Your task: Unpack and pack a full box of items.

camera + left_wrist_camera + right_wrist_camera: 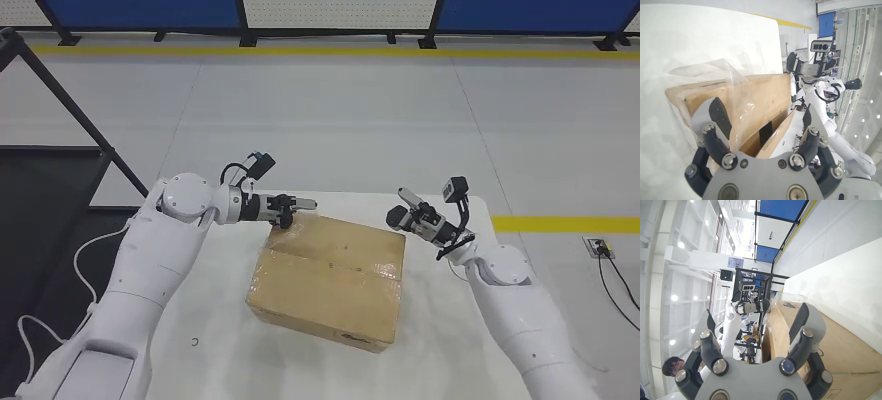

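Observation:
A brown cardboard box [330,280] lies on the white table [210,330], its top seam open and the clear tape loose. My left gripper [298,205] is open at the box's far left corner. In the left wrist view the left gripper [764,119] straddles that corner, where the top flaps [776,128] stand slightly parted and loose clear tape [730,75] sticks up. My right gripper [400,212] is open at the far right corner. In the right wrist view the right gripper [755,321] has one finger [800,319] over the box's top edge [829,344].
A small dark ring [193,342] lies on the table near the left arm. A black frame [60,110] stands left of the table. Bare table shows on both sides of the box.

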`<action>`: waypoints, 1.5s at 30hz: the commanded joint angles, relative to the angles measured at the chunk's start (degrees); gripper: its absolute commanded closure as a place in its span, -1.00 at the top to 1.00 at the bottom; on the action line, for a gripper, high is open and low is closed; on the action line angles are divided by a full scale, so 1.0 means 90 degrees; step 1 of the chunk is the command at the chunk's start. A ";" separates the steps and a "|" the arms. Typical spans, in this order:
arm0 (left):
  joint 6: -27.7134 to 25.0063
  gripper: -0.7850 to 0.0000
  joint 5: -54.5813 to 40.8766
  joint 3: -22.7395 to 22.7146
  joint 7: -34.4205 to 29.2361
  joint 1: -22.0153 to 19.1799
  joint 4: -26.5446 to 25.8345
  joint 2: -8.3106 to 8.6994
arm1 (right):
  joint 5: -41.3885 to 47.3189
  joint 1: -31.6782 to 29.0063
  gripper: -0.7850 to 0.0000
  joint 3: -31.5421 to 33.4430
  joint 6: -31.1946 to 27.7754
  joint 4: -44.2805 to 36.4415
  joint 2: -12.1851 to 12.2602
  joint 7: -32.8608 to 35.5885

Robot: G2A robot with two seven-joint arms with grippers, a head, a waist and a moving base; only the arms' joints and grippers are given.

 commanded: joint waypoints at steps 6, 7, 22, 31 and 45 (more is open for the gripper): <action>-0.0399 1.00 -0.0315 0.0016 -0.0074 -0.0048 0.0190 -0.0053 | -0.0023 0.0022 1.00 -0.0019 0.0017 -0.0001 0.0000 -0.0021; -0.0472 1.00 -0.0382 -0.0005 -0.0087 -0.0054 0.0206 -0.0053 | -0.0024 0.0024 1.00 -0.0022 0.0018 0.0000 -0.0001 -0.0025; -0.0785 1.00 -0.1179 -0.0377 -0.0726 0.0027 0.0050 0.0102 | -0.0174 0.0308 1.00 -0.0309 0.0400 0.0157 -0.0067 0.0159; -0.0772 1.00 -0.1165 -0.0353 -0.0668 0.0032 -0.0070 0.0138 | -0.0178 0.0399 1.00 -0.0371 0.0408 0.0275 -0.0088 0.0220; -0.0542 1.00 -0.0221 -0.0003 0.0204 0.0030 0.0114 0.0130 | -0.0141 0.0331 1.00 -0.0290 0.0309 0.0282 -0.0060 0.0188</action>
